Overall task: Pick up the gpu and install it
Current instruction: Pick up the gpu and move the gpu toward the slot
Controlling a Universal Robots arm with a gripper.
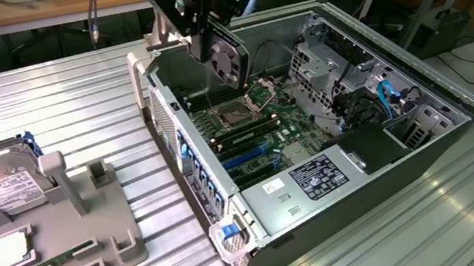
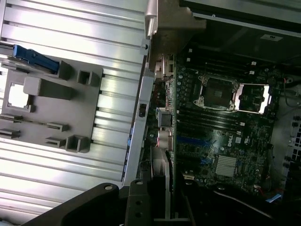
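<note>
The gpu point(image 1: 229, 58), a card with a round black fan on its face, hangs upright over the open computer case point(image 1: 415, 92). My gripper point(image 1: 211, 40) is shut on its upper edge, and the card is parallel to the case's rear wall. The card is clear of the motherboard point(image 1: 259, 126), above the CPU socket and memory slots. In the wrist view the gpu point(image 2: 168, 181) is edge-on below my gripper point(image 2: 164, 209), lined up along the motherboard point(image 2: 221, 136) near the blue expansion slots point(image 2: 200, 141).
A grey parts fixture point(image 1: 103, 226) lies on the ribbed metal table at the exterior view's left, holding a silver hard drive point(image 1: 0, 181), a CPU point(image 1: 9, 249) and a RAM stick point(image 1: 52, 260). Drive cages and cables point(image 1: 388, 96) fill the case's far end.
</note>
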